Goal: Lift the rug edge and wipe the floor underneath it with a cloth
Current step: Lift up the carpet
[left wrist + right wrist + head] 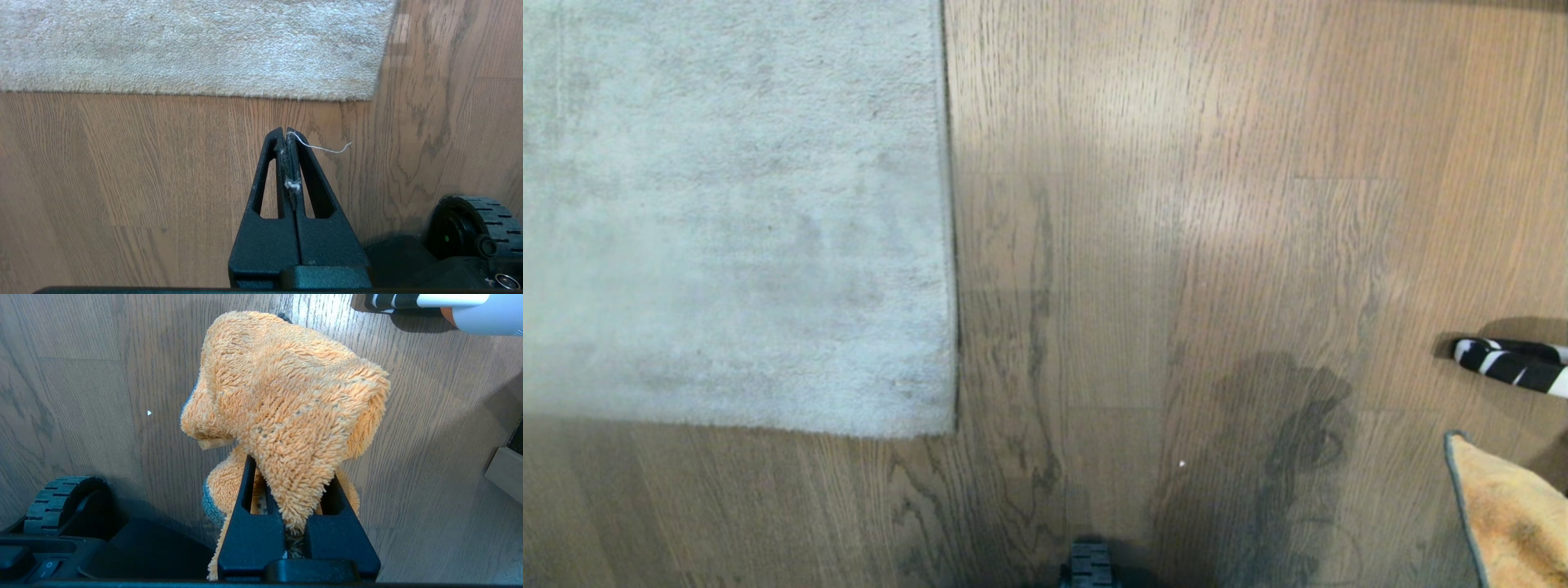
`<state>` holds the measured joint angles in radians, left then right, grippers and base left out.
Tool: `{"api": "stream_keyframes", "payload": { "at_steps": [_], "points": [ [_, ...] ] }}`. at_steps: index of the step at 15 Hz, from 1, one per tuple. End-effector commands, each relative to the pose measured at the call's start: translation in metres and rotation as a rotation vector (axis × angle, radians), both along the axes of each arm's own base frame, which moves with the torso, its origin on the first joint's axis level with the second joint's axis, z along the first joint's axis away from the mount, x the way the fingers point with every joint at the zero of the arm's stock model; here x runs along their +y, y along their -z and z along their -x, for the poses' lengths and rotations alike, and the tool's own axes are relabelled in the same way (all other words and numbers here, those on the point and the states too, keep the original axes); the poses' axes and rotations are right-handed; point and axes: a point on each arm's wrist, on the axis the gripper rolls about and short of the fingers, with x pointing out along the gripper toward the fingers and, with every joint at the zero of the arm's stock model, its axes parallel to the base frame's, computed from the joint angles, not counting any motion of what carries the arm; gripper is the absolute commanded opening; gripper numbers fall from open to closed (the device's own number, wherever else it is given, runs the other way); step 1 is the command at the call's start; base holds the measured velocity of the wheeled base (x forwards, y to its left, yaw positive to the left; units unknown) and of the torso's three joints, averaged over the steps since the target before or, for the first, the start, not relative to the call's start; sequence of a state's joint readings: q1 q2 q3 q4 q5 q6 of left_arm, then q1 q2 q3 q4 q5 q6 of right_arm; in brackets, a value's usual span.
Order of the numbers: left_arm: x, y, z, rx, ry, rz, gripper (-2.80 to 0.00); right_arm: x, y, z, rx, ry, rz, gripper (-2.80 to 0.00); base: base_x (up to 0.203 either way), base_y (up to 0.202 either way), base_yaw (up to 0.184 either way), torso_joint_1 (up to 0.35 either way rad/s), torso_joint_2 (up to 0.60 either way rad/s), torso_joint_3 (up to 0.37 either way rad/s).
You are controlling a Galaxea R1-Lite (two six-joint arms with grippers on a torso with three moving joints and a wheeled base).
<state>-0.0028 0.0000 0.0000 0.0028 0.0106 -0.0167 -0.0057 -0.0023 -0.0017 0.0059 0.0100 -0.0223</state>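
The pale grey rug (735, 212) lies flat on the brown plank floor (1176, 245), its straight rug edge (953, 245) running down to a square corner (949, 429). In the left wrist view the rug edge (196, 94) and its corner (372, 98) lie ahead of my left gripper (286, 132). That gripper is shut and empty, with only lint and a white thread stuck to it. My right gripper (291, 469) is shut on the fuzzy orange cloth (286, 396), which drapes over its tips above bare floor (81, 396). The cloth (1503, 514) shows at the head view's lower right.
A black-and-white striped object (1511, 363) lies on the floor to the right, and its end (392, 300) shows beyond the cloth. My base's wheels (474, 228) (61, 502) sit close behind the grippers. A grey block (504, 469) is at the right.
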Motion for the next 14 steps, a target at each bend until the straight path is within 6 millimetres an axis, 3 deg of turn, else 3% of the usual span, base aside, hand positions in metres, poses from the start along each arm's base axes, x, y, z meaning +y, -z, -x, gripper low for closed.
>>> {"api": "stream_keyframes", "payload": {
  "at_steps": [1, 14],
  "points": [
    [0.0000, 0.0000, 0.0000, 0.000, 0.000, 0.000, -2.80, 0.0000, 0.0000, -0.0002, 0.003, 0.001, 0.001, -2.80, 0.000, 0.000, 0.000, 0.000, 0.00, 0.000],
    [0.0000, 0.0000, 0.0000, 0.000, 0.002, 0.006, -2.80, 0.0000, 0.0000, -0.0002, 0.003, 0.000, 0.001, -2.80, 0.000, 0.000, 0.000, 0.000, 0.00, 0.000]
  ]
}}
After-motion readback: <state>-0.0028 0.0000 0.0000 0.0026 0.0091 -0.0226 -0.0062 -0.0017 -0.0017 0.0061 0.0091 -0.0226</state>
